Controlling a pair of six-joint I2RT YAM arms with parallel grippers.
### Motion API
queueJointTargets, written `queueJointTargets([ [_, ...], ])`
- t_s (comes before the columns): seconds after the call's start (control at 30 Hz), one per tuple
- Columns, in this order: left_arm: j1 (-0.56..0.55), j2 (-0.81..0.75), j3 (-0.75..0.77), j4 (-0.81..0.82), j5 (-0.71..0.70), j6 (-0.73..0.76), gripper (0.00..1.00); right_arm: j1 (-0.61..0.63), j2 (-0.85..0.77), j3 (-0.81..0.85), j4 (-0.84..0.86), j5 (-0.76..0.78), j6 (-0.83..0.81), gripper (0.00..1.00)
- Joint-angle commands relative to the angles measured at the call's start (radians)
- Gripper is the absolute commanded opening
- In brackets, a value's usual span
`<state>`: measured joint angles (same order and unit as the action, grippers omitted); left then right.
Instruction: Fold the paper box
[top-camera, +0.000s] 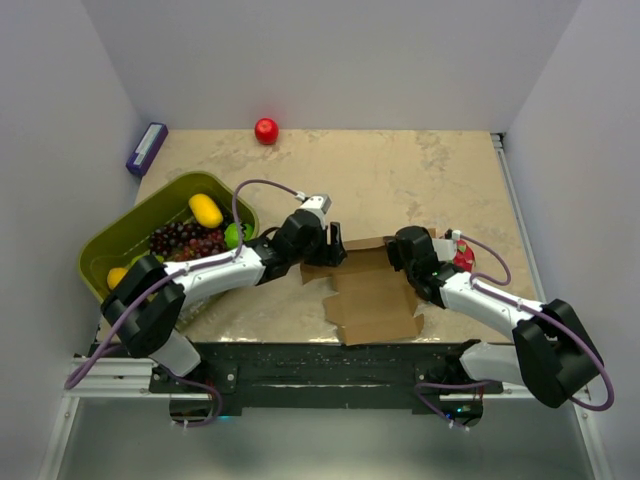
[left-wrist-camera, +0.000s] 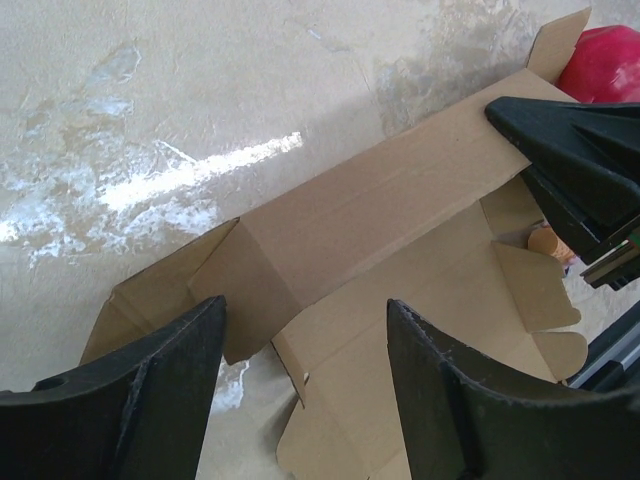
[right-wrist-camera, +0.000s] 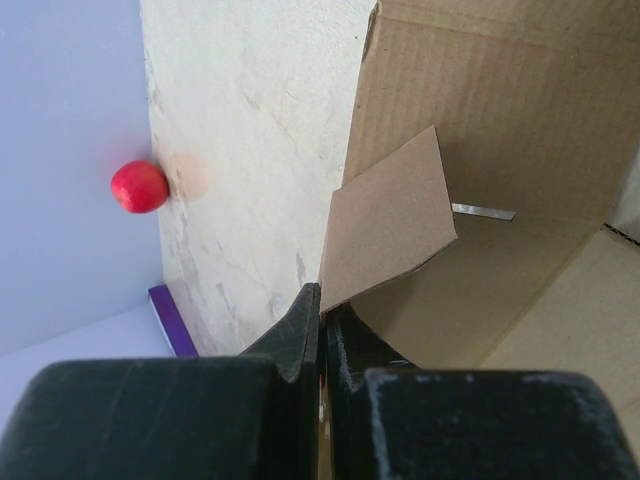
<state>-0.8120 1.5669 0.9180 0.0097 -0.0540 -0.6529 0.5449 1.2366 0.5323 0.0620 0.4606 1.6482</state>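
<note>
Far L, against the wall, you've got a purple box (top-camera: 146, 148) lying flat at the table's (top-camera: 400, 170) back corner. Next to it is the green basket (top-camera: 100, 255) w/ a yellow fruit (top-camera: 205, 210), dark grapes (top-camera: 186, 240) and a green fruit (top-camera: 234, 235) inside; your L arm reaches across its near side. A red ball (top-camera: 266, 130) sits at the far edge by the back wall, well apart from the rest.

Your L gripper (top-camera: 333, 243) is at the L end of the paper box (top-camera: 375, 295), which lies centre-table, near the front edge, between the two arms. The box is mostly flat w/ its flaps spread out, and one long panel along the far side is raised. In the L wrist view both fingers (left-wrist-camera: 130, 400) stand wide apart, astride that panel's L end. It has no hold on anything, and I can't tell if the pads touch the card.

Your R gripper (top-camera: 398, 250) is at the panel's R end. In the R wrist view its fingertips are pressed together w/ the corner of a small flap nipped between them, so it's clamped on the box. Just R of it, a red object (top-camera: 465, 258) sits beside the box's far R corner
</note>
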Motion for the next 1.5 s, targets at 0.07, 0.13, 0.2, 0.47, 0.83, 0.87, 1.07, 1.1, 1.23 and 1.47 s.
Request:
queueJointTargets([
  [0.07,-0.001,-0.042,-0.022,0.075,0.003,-0.022,0.68,0.006,0.007,-0.009,-0.008,0.032,-0.018,0.00],
  [0.13,-0.003,-0.025,-0.015,0.090,0.023,-0.022,0.66,0.006,0.008,-0.011,-0.010,0.030,-0.018,0.00],
  [0.2,-0.007,-0.002,-0.002,0.087,0.039,-0.024,0.65,0.007,0.008,-0.009,-0.011,0.033,-0.018,0.00],
  [0.47,-0.070,0.048,0.045,0.082,0.037,-0.030,0.64,0.006,-0.005,-0.005,-0.030,0.039,-0.021,0.00],
  [0.83,-0.085,-0.001,0.061,-0.046,-0.062,0.036,0.68,0.006,-0.025,0.005,-0.050,0.046,-0.024,0.00],
  [0.87,-0.085,-0.013,0.059,-0.062,-0.075,0.050,0.67,0.006,-0.028,0.003,-0.053,0.050,-0.021,0.00],
  [1.07,-0.090,-0.019,0.058,-0.160,-0.142,0.102,0.66,0.007,-0.057,-0.014,-0.051,0.055,-0.011,0.00],
  [1.1,-0.093,-0.019,0.059,-0.163,-0.158,0.111,0.65,0.006,-0.058,-0.017,-0.053,0.056,-0.010,0.00],
  [1.23,-0.118,-0.007,0.070,-0.156,-0.191,0.128,0.60,0.006,-0.062,-0.018,-0.056,0.058,-0.013,0.00],
  [1.47,-0.167,0.067,0.163,-0.169,-0.208,0.148,0.40,0.006,-0.060,-0.022,-0.054,0.055,-0.011,0.00],
])
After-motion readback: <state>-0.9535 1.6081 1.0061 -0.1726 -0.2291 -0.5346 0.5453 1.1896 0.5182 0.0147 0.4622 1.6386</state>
